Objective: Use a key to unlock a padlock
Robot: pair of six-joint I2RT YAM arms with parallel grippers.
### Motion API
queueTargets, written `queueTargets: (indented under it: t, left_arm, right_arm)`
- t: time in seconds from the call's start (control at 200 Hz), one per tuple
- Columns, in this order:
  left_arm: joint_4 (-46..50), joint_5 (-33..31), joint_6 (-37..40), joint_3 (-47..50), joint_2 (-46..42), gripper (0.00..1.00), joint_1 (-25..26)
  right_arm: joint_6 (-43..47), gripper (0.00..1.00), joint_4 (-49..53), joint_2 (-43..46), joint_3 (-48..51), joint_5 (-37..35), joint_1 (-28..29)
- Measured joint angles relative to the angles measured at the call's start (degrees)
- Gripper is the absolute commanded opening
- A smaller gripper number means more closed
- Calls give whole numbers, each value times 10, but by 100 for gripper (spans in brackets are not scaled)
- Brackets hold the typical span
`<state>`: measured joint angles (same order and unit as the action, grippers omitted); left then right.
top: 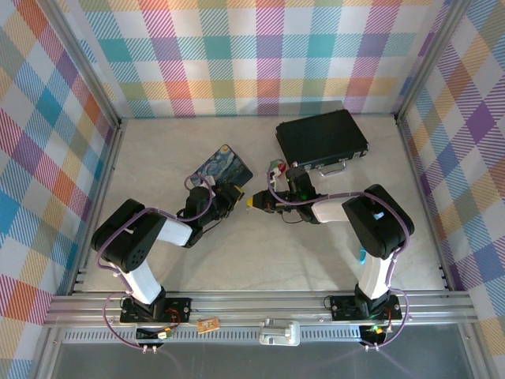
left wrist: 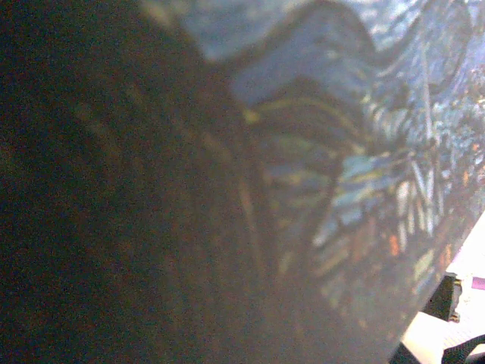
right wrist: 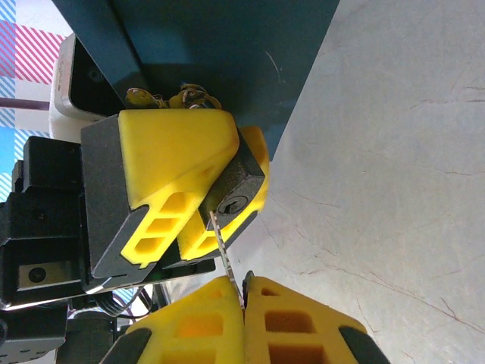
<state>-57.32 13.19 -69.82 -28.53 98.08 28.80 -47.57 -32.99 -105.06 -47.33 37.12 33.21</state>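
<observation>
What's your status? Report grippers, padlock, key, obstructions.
Left gripper shut on padlock. Right gripper shut on key, tip at the keyhole face, seating unclear. Blue tin close behind, not blocking the key.

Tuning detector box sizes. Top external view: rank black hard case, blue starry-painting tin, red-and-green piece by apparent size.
1. black rectangular hard case
2. blue starry-painting tin
3. small red-and-green piece, clearly the smallest
</observation>
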Motion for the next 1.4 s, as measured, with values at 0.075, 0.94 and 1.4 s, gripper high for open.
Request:
queueTargets:
  t: [0.075, 0.94, 1.4]
  left_arm:
    - [0, -1, 0, 0, 0, 0, 0]
    - [-31, -2, -4, -1, 19, 0, 7]
    - [-31, -6, -9, -1, 19, 0, 13]
  right_arm:
    - [0, 0, 0, 0, 0, 0, 0]
    - [0, 0, 9, 13, 10, -23, 0]
    - [-5, 0, 7, 10, 11, -22, 2]
